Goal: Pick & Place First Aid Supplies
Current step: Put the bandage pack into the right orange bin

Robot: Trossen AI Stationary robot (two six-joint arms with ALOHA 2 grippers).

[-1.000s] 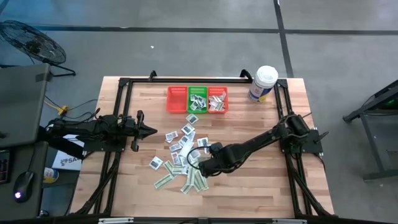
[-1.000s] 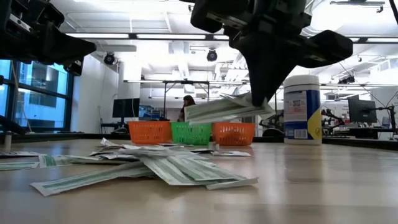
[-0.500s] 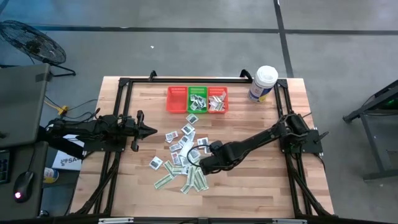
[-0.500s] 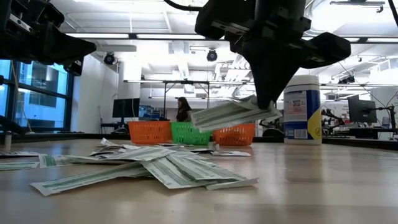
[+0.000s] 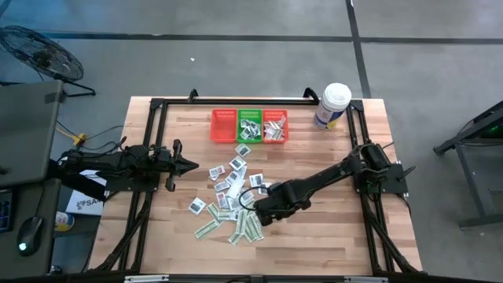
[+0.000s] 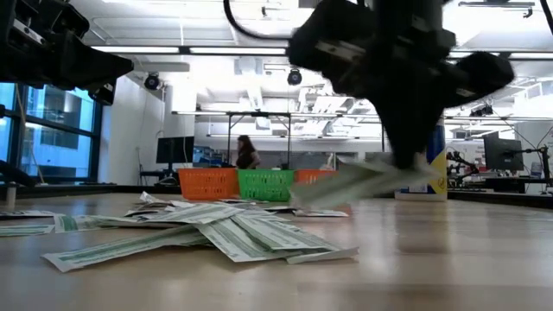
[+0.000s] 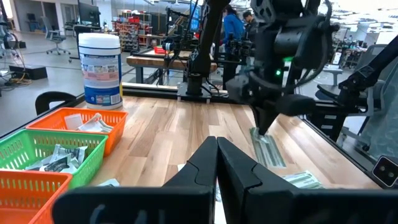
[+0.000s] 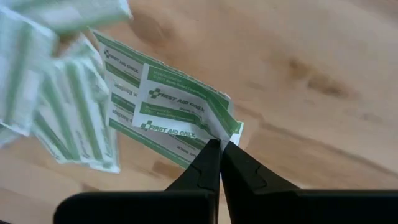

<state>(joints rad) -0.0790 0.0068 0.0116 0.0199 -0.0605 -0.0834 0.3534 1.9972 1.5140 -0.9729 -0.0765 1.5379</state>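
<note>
Fingers closed on both arms: ours on the left pinch nothing, ours on the right pinch green-and-white strips [image 8: 168,112].

We see the left gripper [image 5: 192,164] waiting above the table's [image 5: 330,244] left side. Right of it the packets [image 5: 228,200] lie scattered mid-table, three baskets [image 5: 249,126] at the far edge. The right gripper [image 5: 258,211] holds its strips above the pile's right edge. The tub [image 5: 332,105] stands far right.
</note>
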